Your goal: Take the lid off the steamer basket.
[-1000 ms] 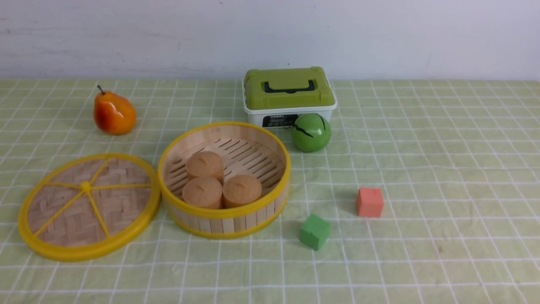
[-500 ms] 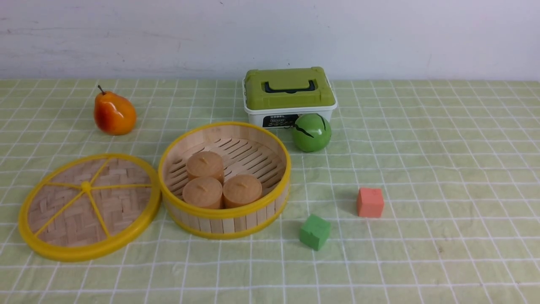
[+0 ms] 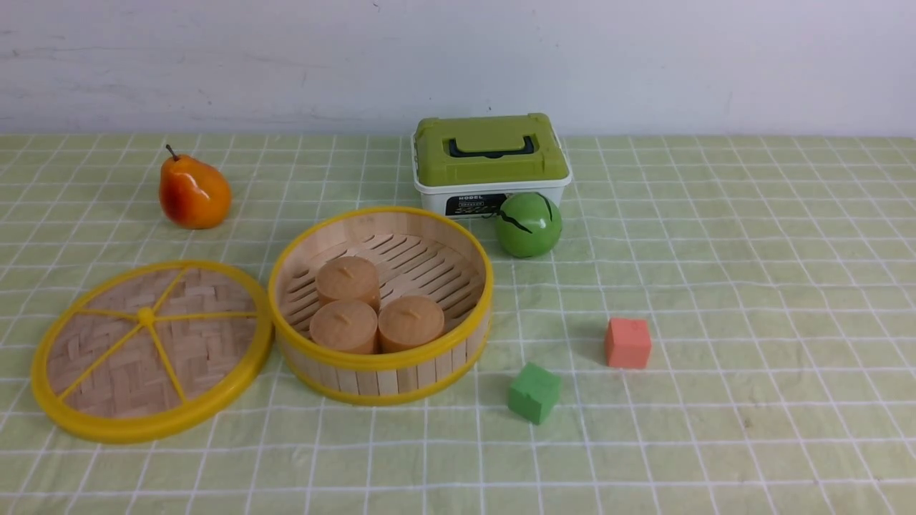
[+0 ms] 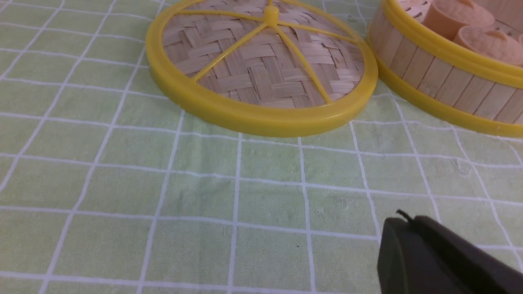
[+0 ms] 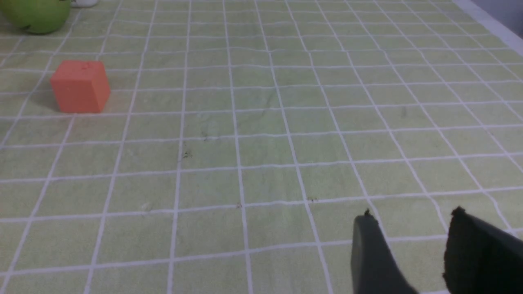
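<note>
The lid (image 3: pixel 147 350), a woven bamboo disc with a yellow rim and spokes, lies flat on the checked cloth just left of the steamer basket (image 3: pixel 381 366), their rims nearly touching. The basket stands uncovered with three tan round buns (image 3: pixel 347 280) inside. In the left wrist view the lid (image 4: pixel 261 69) and the basket wall (image 4: pixel 441 81) lie ahead of my left gripper (image 4: pixel 404 222), which is shut on nothing and well short of the lid. My right gripper (image 5: pixel 412 218) is open over bare cloth. Neither gripper shows in the front view.
An orange pear (image 3: pixel 193 193) sits at the back left. A white box with a green top (image 3: pixel 489 161) and a green ball (image 3: pixel 529 224) stand behind the basket. A green cube (image 3: pixel 534 392) and a red cube (image 3: pixel 627 342) lie right of it.
</note>
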Motion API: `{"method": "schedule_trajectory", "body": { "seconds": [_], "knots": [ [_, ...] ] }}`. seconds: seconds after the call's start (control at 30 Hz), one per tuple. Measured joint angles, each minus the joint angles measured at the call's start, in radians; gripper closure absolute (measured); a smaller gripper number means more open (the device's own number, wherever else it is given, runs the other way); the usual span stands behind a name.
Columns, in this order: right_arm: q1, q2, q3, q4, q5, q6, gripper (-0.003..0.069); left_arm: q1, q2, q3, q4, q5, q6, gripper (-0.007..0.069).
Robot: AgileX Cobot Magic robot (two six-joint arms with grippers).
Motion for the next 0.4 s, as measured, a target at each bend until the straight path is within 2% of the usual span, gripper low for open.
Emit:
{"method": "schedule_trajectory", "body": {
  "seconds": [0.4],
  "knots": [
    [0.000, 0.000, 0.000, 0.000, 0.000, 0.000, 0.0418, 0.000, 0.000, 0.000, 0.000, 0.000, 0.000, 0.0626]
  ]
}}
